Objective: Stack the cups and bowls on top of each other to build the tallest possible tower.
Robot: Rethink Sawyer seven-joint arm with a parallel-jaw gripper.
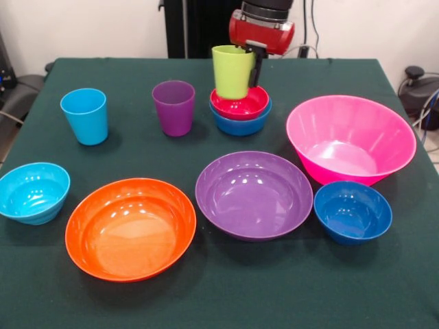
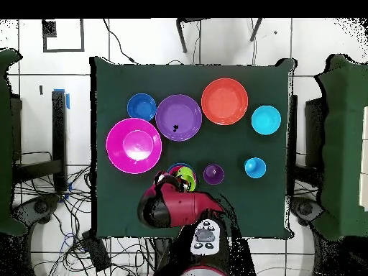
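Note:
The lime green cup (image 1: 232, 72) is held upright just above the red bowl (image 1: 240, 107), which is nested in a blue bowl (image 1: 240, 125) at the back middle of the table. My gripper (image 1: 252, 63) is shut on the cup's right rim, with one black finger running down its outer wall. From above, the green cup (image 2: 186, 175) shows just beyond the red arm head. The purple cup (image 1: 173, 107) and the light blue cup (image 1: 85, 116) stand upright to the left. A cyan bowl (image 1: 33, 192) sits at the front left and a dark blue bowl (image 1: 352, 212) at the front right.
A wide orange bowl (image 1: 130, 228) and a wide purple bowl (image 1: 254, 195) lie side by side near the front. A big pink bowl (image 1: 350, 139) stands right of the stack, close to it. The dark green table (image 1: 219, 295) ends a little past the bowls.

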